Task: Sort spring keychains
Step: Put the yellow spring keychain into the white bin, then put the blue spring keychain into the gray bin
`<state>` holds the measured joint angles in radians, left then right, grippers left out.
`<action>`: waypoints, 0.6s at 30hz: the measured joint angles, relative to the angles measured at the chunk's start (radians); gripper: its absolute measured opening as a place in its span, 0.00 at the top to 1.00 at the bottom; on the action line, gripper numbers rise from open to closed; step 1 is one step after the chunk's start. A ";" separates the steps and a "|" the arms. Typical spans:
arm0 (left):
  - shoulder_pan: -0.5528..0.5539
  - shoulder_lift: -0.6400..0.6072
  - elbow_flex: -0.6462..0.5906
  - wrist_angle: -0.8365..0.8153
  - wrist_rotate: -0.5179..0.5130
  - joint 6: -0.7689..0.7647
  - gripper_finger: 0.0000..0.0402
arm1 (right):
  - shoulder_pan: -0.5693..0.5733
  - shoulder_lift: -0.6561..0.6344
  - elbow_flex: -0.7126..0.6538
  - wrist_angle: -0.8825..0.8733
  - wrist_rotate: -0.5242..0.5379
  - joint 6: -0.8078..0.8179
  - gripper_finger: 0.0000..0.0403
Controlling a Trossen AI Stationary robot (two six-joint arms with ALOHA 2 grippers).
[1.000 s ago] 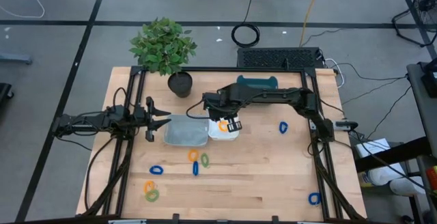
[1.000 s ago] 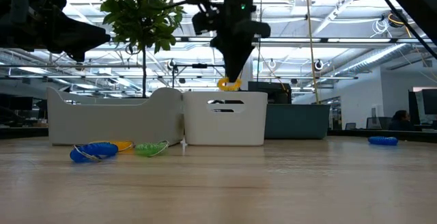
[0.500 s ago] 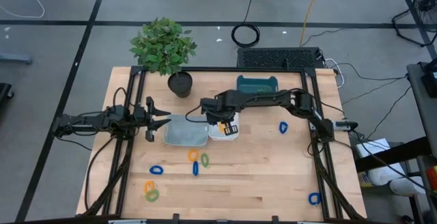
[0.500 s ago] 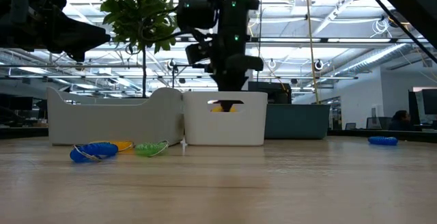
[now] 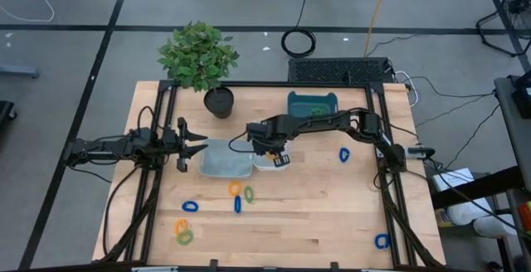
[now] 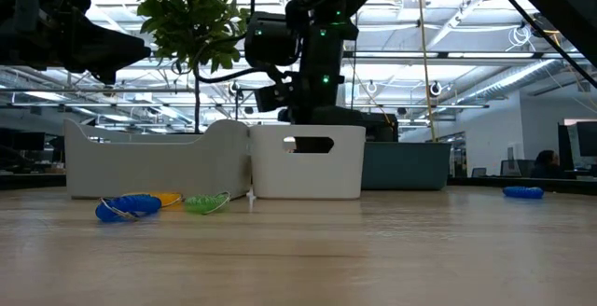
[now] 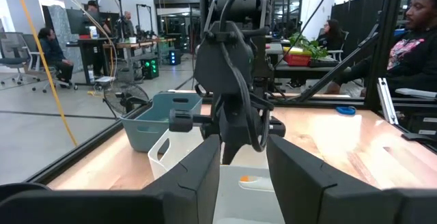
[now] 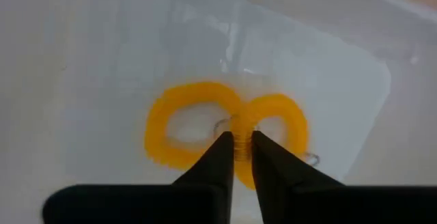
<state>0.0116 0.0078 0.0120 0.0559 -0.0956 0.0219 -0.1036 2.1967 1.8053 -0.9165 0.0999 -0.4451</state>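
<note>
Right gripper (image 5: 274, 153) now lower inside white bin (image 6: 308, 162), jaws just starting to open at orange keychain (image 8: 235, 134).

right gripper (image 8: 237, 157) nearly closed, left gripper (image 5: 199, 148) spread

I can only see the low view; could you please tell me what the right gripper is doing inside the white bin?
Observer: In the right wrist view, the right gripper is down at the floor of the white bin, its fingers just starting to open at orange loops where two rings meet.
Operator: Thank you. Where is the left arm?
Observer: From above, the left gripper hangs open just left of the grey tray, holding nothing.
Operator: Any keychains I might miss?
Observer: Yes, a blue keychain lies near the table's front right corner.
</note>
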 joint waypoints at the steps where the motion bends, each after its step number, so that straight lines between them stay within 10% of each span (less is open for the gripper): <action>1: 0.000 0.000 0.000 0.000 0.000 0.000 0.67 | 0.000 0.000 0.000 0.004 0.000 -0.005 0.88; 18: 0.000 0.000 0.000 0.000 0.000 0.000 0.67 | 0.015 -0.052 0.001 0.001 0.003 0.040 0.50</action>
<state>0.0116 0.0078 0.0120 0.0558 -0.0956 0.0216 -0.0887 2.1447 1.8065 -0.9154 0.1024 -0.4052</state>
